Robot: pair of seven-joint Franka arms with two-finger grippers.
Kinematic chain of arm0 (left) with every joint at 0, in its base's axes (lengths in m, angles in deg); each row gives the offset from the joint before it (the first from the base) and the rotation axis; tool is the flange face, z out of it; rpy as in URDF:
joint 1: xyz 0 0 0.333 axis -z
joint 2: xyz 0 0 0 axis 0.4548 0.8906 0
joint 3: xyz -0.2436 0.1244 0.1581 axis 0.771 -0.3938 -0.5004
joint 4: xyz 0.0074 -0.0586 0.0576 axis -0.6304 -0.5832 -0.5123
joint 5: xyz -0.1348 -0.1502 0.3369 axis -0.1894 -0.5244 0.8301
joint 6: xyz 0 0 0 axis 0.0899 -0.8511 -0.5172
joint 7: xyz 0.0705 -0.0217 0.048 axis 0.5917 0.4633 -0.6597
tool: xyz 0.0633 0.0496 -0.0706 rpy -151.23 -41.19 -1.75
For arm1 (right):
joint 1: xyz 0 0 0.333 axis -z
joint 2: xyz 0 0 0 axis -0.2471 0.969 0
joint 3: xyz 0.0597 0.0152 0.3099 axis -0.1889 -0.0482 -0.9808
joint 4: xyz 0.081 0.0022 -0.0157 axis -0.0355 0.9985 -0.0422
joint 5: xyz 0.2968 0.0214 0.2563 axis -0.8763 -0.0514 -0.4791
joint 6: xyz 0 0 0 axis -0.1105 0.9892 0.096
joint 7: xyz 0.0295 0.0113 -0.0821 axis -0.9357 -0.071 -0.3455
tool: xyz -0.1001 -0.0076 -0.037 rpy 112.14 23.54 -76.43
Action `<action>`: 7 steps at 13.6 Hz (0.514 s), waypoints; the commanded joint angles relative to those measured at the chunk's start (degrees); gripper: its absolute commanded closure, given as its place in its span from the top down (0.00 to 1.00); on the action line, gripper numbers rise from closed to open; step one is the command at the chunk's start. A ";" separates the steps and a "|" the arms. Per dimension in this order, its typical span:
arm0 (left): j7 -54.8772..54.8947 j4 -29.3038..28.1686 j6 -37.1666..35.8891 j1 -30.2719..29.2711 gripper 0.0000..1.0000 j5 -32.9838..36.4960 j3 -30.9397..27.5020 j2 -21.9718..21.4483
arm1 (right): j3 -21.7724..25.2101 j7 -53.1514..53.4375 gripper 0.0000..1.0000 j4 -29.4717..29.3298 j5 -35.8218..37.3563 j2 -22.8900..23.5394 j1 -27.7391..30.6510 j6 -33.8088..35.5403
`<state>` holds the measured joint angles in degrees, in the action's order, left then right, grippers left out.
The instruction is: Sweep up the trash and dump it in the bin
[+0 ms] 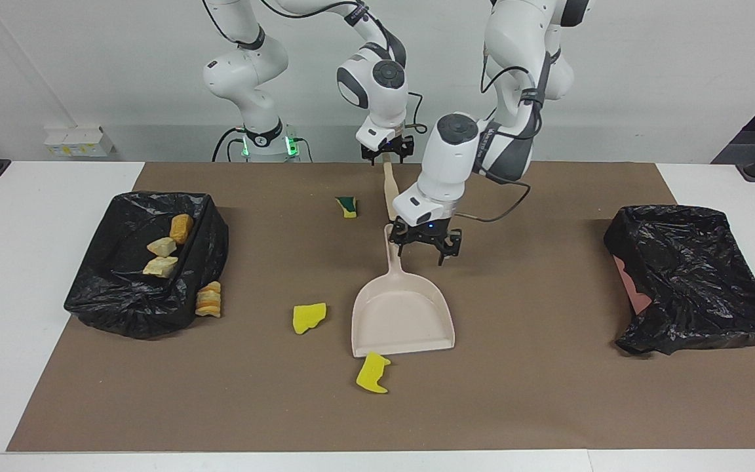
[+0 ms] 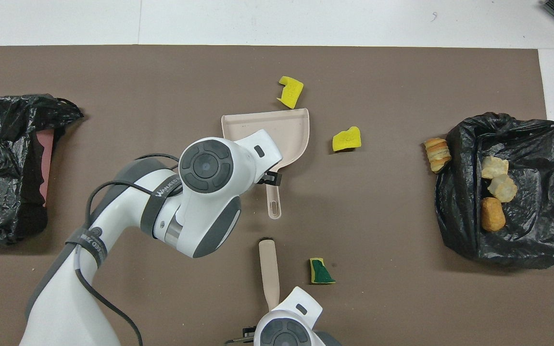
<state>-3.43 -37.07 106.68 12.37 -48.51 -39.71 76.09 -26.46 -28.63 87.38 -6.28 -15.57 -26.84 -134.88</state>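
A beige dustpan [image 1: 404,314] lies mid-mat, its handle [image 1: 390,252] pointing toward the robots; it also shows in the overhead view [image 2: 289,127]. My left gripper [image 1: 425,252] is open, low over the handle's end and just beside it. My right gripper [image 1: 387,156] is closing on a beige brush [image 1: 390,190], tilted, nearer the robots than the dustpan. Two yellow sponge scraps [image 1: 309,316] [image 1: 372,373] lie by the pan's mouth. A green-backed scrap [image 1: 348,206] lies beside the brush. One bread chunk [image 1: 209,299] lies against the bin.
A black-bagged bin [image 1: 122,308] at the right arm's end holds three bread chunks [image 1: 162,246]. A second black-bagged bin [image 1: 692,275] stands at the left arm's end. The brown mat [image 1: 548,393] covers the table's middle.
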 commanded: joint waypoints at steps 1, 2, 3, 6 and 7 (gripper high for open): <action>-2.45 -2.09 3.18 2.59 1.00 -0.11 -1.05 -0.13 | -0.10 1.19 0.67 1.03 -1.38 -0.42 0.01 -1.46; -3.15 -2.01 3.80 3.20 1.00 -0.11 -1.05 0.84 | -0.10 1.19 0.59 1.03 -1.38 -0.24 0.01 -1.46; -4.64 -1.66 5.19 4.16 1.00 -0.11 -1.05 2.41 | -0.10 1.28 0.46 1.03 -1.38 -0.24 0.01 -1.46; -6.59 -1.39 6.70 4.17 1.00 -0.20 -1.05 3.57 | -0.10 1.19 0.00 0.86 -1.38 0.02 0.36 -1.11; -6.76 -1.30 6.35 4.17 0.77 -0.20 -1.05 3.57 | -0.01 1.19 0.00 0.51 -1.38 0.46 0.62 -0.76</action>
<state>-9.16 -38.25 112.31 15.65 -48.51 -39.75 79.79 -26.41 -28.43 87.64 -6.36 -15.32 -26.76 -134.97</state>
